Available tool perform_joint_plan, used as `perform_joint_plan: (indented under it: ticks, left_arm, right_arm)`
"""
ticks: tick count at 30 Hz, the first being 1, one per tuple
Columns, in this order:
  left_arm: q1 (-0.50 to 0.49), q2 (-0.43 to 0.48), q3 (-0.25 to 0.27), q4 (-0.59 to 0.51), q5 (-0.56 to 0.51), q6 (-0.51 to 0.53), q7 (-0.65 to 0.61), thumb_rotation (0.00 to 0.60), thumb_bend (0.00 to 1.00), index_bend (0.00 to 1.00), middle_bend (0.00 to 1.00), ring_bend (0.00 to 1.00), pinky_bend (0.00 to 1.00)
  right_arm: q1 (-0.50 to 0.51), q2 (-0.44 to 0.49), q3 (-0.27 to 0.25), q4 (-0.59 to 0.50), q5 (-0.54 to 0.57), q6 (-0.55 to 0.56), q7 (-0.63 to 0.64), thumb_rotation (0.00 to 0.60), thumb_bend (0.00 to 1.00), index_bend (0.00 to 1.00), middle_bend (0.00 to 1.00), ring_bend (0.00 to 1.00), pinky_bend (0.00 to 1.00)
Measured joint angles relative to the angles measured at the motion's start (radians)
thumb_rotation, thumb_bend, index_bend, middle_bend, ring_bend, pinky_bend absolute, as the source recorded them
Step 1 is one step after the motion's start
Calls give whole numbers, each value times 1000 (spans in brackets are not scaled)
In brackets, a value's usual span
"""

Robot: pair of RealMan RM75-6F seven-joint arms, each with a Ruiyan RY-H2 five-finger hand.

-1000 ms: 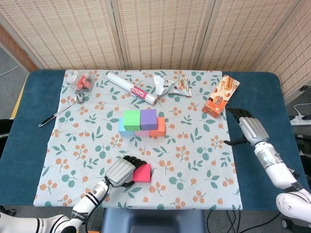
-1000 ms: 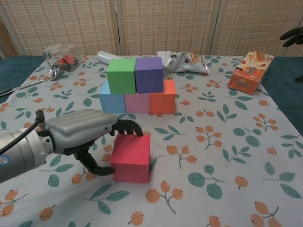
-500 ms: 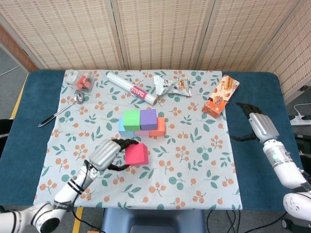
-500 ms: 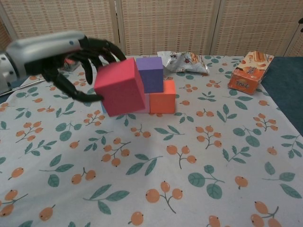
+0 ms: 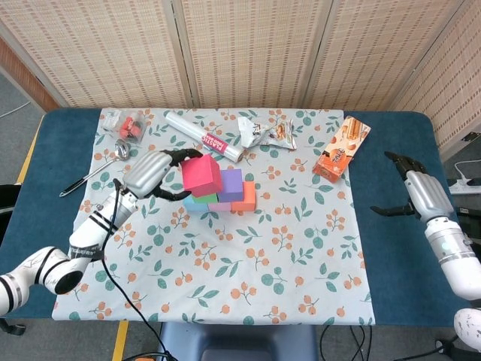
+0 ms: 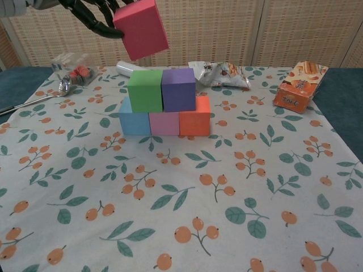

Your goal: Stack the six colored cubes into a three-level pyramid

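Left hand: your left hand (image 5: pixel 150 173) grips the red cube (image 5: pixel 201 174), fingers wrapped over its top and near side, and carries it in the air.
What changed: a second ago that cube sat on the cloth near the front edge with your fingers closing round it; half a second ago it was off the table and level with the stack; now you have it raised above the green cube (image 6: pixel 144 90), tilted, touching nothing below.
Stack: blue cube (image 6: pixel 134 122), pink cube (image 6: pixel 164 123) and orange cube (image 6: pixel 194 117) form the bottom row, touching side by side; green and purple cube (image 6: pixel 178 89) sit together on top of them. None of these has shifted.
What it means: five cubes are placed and you hold the sixth, so only the cap is left. I judge you need to move it right, over the seam between green and purple, and level it before lowering.
Risk: set down tilted, it could nudge the second row apart.
Right hand: your right hand (image 5: pixel 418 191) hangs over the blue table edge (image 5: pixel 391 150), fingers apart, holding nothing, drawn back further from the snack box (image 5: pixel 342 148) than before.
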Motion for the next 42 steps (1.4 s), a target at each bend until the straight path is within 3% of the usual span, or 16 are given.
perform_joint_plan:
  ticks: [7, 14, 29, 42]
  left_arm:
    - [-86, -94, 14, 174, -18, -89, -46, 600, 316, 406, 432, 357, 362]
    - [-132, -117, 53, 237, 32, -119, -60, 600, 318, 403, 413, 334, 339]
    - [-182, -111, 105, 263, 68, -137, -5, 600, 317, 389, 386, 303, 299]
    - [-199, -94, 107, 240, 14, -178, -17, 600, 318, 367, 370, 288, 295]
  right_arm:
    - [-2, 44, 6, -39, 43, 4, -31, 600, 71, 0, 190, 0, 51]
    - [8, 33, -2, -31, 66, -13, -45, 600, 72, 0, 190, 0, 51]
    - [13, 15, -12, -6, 76, -28, -42, 600, 71, 0, 191, 0, 51]
    - [6, 15, -14, 2, 77, -28, -27, 600, 71, 0, 191, 0, 51]
